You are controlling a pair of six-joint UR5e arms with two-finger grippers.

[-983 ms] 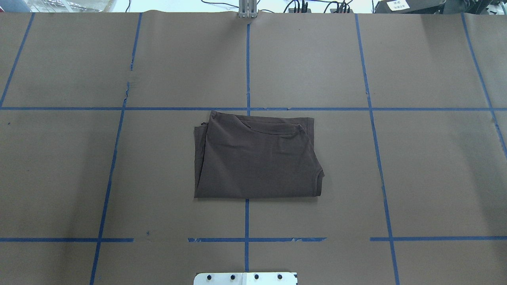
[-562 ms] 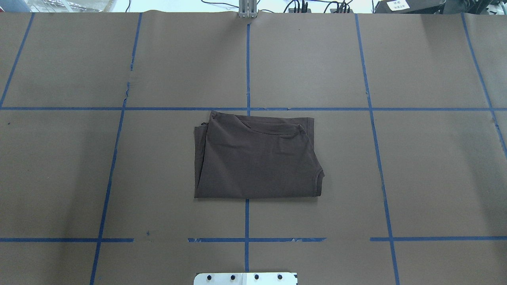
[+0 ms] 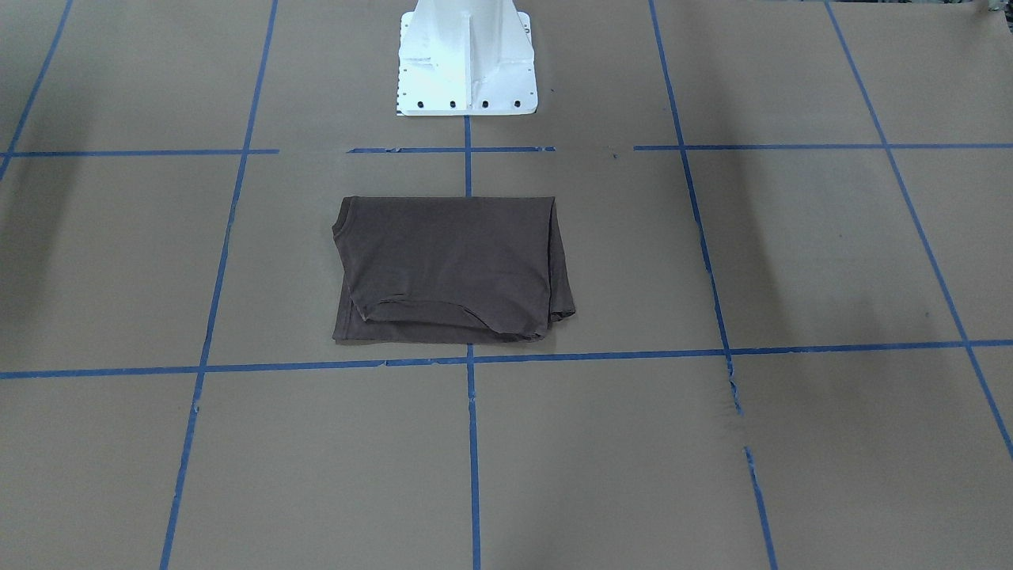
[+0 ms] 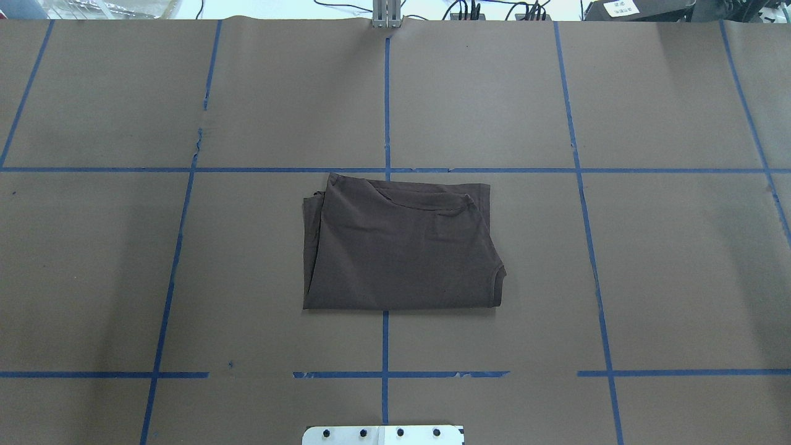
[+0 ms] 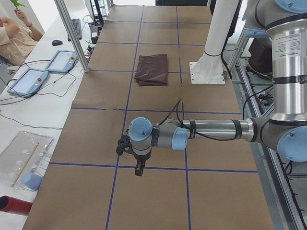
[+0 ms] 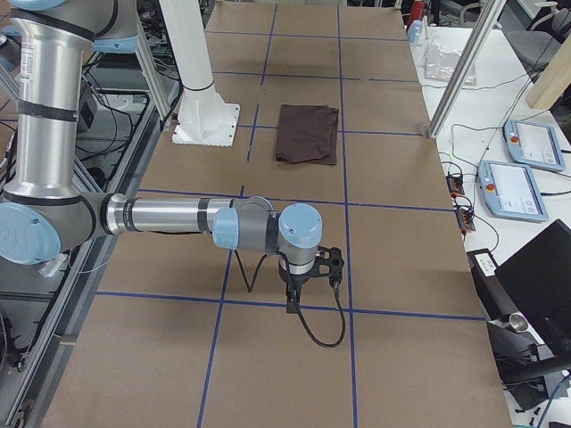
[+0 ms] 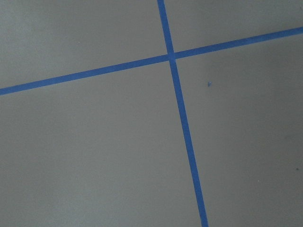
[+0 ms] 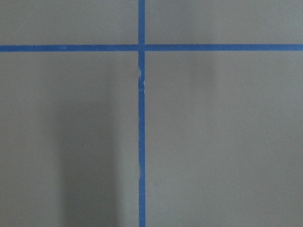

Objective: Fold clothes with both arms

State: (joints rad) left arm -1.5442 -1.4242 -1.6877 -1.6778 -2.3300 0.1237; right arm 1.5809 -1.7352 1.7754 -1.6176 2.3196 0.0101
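Note:
The dark brown T-shirt (image 4: 401, 247) lies folded into a compact rectangle at the table's middle, near the white pedestal base (image 4: 383, 434). It also shows in the front view (image 3: 451, 265) and in both side views (image 5: 152, 69) (image 6: 307, 134). My left gripper (image 5: 138, 170) hangs over bare paper far to the left of the shirt. My right gripper (image 6: 293, 303) hangs over bare paper far to the right of it. Both show only in the side views, so I cannot tell whether they are open or shut. The wrist views show only paper and tape.
Brown paper with blue tape grid lines (image 4: 386, 111) covers the table. Beyond the table's far edge stand tablets (image 5: 29, 80), an aluminium post (image 5: 72, 33) and a seated person (image 5: 14, 40). A torn tape stretch (image 4: 199, 139) lies at the back left.

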